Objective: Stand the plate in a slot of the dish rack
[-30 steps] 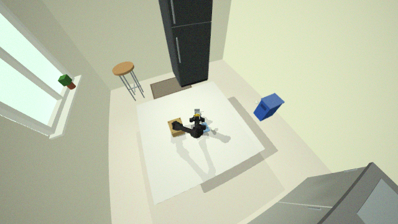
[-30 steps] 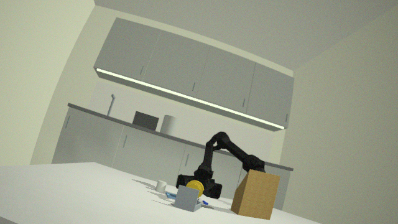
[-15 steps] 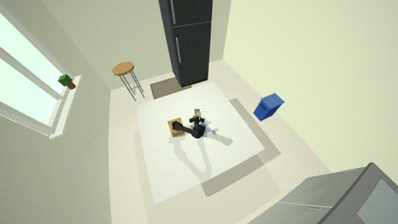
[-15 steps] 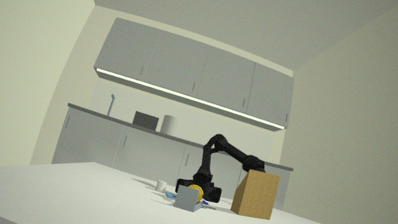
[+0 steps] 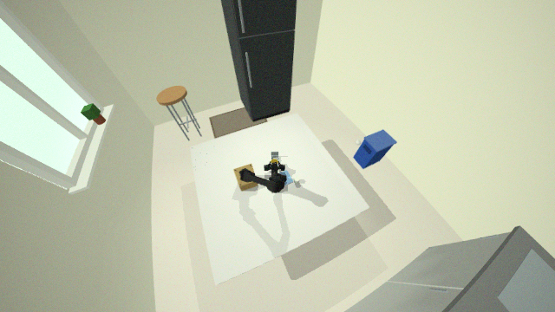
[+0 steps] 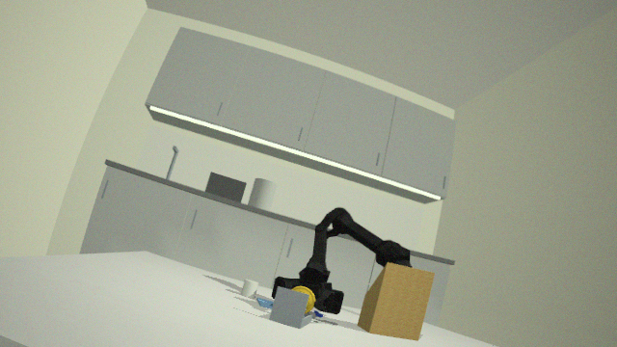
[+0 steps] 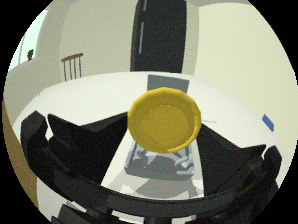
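The yellow plate stands upright, its face toward the wrist camera. My gripper is shut on the plate, with one finger at its left edge and one at its right. The grey dish rack is on the table, its tall end panel beyond the plate in the wrist view. The plate is over the rack, in front of that panel. Its lower edge is hidden in the exterior view, so I cannot tell how deep it sits in a slot.
The arm's base is on a wooden block on the white table. A light blue object and a pale cup are near the rack. A small dark blue object lies beside it.
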Controlling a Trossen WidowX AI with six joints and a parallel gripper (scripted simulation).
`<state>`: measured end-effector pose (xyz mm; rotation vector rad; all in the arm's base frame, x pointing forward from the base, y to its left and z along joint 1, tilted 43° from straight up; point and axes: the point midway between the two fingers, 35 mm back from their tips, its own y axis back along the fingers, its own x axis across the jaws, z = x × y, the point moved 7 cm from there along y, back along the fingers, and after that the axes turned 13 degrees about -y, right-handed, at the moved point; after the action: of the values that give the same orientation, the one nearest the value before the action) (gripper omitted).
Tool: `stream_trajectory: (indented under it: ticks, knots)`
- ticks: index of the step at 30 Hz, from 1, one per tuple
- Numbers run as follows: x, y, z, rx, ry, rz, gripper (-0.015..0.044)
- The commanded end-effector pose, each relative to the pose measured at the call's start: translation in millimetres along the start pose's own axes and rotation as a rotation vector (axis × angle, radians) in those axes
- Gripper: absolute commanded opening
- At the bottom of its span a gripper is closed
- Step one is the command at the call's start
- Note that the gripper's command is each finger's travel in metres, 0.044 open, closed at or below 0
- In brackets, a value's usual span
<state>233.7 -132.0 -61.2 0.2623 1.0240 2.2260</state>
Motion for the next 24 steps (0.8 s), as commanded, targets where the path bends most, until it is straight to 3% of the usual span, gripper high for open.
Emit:
stream_trajectory:
  ticks: [1,7,16,24]
  knots:
    - [0.0,0.0,0.0,0.0,0.0,0.0,0.0263]
    - [0.0,0.0,0.0,0.0,0.0,0.0,0.04]
    - [-0.1,0.3,2.0,0.001,0.0,0.0,0.04]
    - [15.4,12.3,88.5,0.005,0.017,0.0,0.04]
